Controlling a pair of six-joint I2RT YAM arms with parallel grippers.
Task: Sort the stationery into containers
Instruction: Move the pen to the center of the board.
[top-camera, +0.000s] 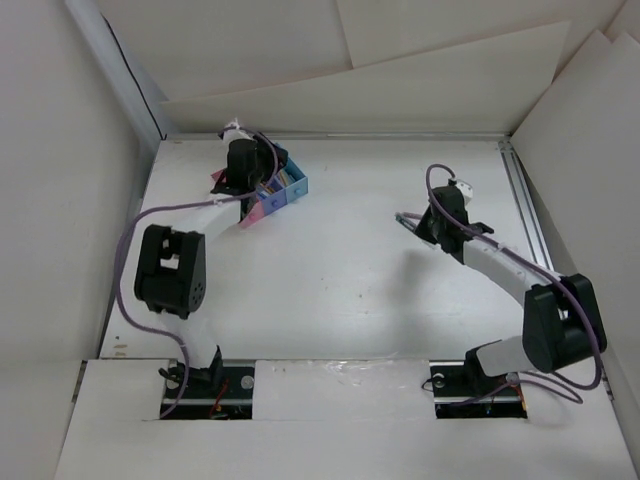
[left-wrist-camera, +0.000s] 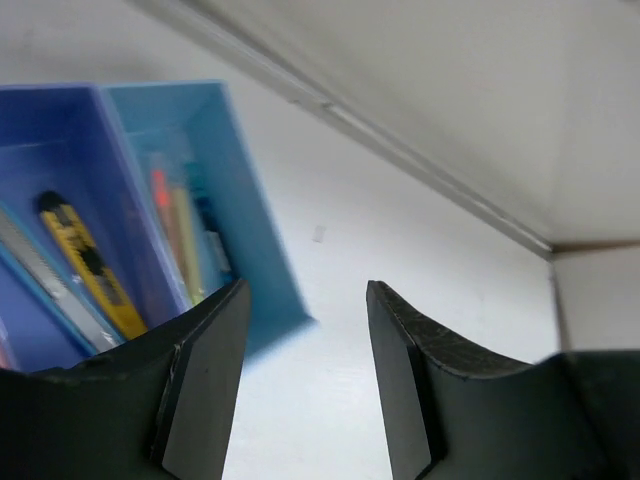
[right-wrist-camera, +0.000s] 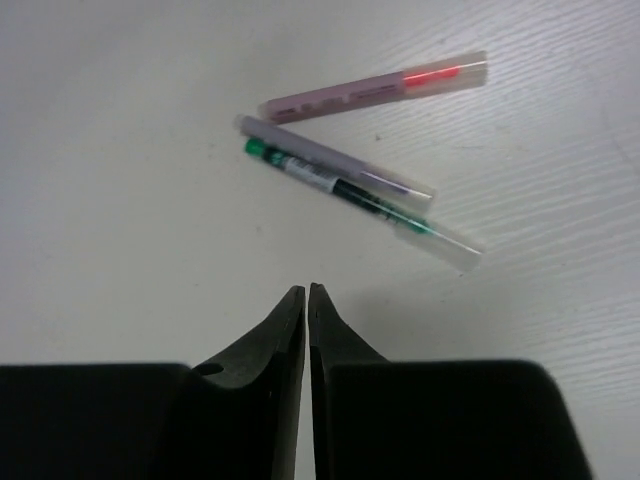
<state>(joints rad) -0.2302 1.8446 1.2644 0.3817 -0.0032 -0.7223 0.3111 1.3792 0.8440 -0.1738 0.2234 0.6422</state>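
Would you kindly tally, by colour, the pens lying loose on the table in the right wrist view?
Pink-red pen: 1
Pale purple-grey pen: 1
Green pen: 1
Total: 3

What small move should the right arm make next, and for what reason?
Probably it should open the right gripper first. Its jaws are shut with nothing between them, while the pink pen, the purple pen and the green pen lie loose on the table just ahead of it. It cannot take a pen while shut.
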